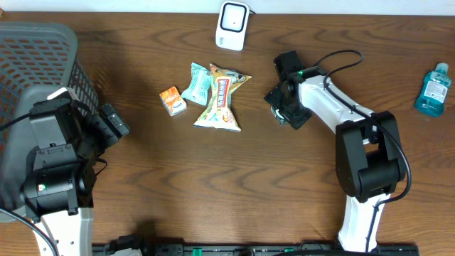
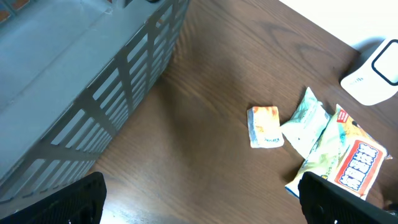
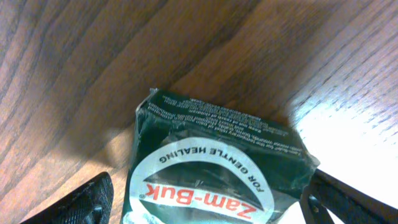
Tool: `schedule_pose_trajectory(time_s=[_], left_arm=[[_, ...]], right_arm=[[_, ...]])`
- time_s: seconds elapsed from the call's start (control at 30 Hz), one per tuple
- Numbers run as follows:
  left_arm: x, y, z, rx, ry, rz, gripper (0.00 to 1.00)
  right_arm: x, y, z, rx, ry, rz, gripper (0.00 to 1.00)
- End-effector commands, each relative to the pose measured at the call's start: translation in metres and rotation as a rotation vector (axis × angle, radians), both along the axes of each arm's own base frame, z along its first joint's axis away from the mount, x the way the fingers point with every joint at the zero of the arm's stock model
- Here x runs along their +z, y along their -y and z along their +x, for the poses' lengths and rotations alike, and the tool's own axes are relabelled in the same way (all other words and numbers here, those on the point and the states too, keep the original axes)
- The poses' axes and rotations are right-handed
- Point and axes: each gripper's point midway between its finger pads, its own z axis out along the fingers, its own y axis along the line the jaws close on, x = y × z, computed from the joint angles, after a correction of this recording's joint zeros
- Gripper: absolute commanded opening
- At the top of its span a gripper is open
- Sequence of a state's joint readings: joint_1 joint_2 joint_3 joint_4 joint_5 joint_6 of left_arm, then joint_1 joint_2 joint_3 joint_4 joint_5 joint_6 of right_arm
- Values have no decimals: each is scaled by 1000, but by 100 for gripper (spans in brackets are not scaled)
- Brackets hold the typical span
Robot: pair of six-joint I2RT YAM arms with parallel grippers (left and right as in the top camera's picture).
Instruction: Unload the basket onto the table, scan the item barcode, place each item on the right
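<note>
Under the right end effector (image 3: 208, 190), seen from overhead, the dark green sachet (image 3: 217, 137) is mostly hidden. Only a green and white corner shows beneath the wrist, and sachet and fingers can be told apart there. The right wrist camera shows it better, though its lower part runs off the bottom of the frame.

It lies flat on the wooden surface (image 1: 213, 185), right of centre and well apart from the white scanner (image 1: 232, 25) at the far edge. Its upper face carries a white ring reading "FOR GENTLE HEALING" and "Zam-Buk" in red, both upside down in this view. Rows of pale fine print along the top edge are too blurred to read.

The sachet sits between the two fingers, which stand wide. A strip of bare wood shows between it and the finger at the frame's left (image 3: 81, 202), while the other finger comes up to its corner — whether that one touches I cannot tell. The jaws are released, not clamped. The right arm reaches from its base at the near right edge, forward and to the left, wrist pointing down.

The left arm is folded at the near left beside the grey basket (image 1: 43, 50). The left end effector (image 2: 202, 190) is spread wide over bare wood, angled towards the snack packets (image 1: 213, 96) at the centre.
</note>
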State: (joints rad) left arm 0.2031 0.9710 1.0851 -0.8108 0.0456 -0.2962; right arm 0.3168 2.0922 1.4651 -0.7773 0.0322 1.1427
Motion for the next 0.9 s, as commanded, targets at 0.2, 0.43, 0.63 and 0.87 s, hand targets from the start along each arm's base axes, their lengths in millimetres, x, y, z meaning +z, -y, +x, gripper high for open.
schedule_pose_trajectory(time_s=[0.2, 0.43, 0.63, 0.87], left_arm=[[2, -4, 0, 21, 3, 3, 98], [2, -4, 0, 21, 3, 3, 98], [2, -4, 0, 21, 3, 3, 98], [2, -4, 0, 21, 3, 3, 98]], right_arm=[[-15, 5, -4, 16, -24, -47, 75], [-14, -5, 1, 22, -10, 7, 70], [-5, -10, 14, 72, 36, 23, 70], [17, -18, 39, 162, 121, 26, 63]])
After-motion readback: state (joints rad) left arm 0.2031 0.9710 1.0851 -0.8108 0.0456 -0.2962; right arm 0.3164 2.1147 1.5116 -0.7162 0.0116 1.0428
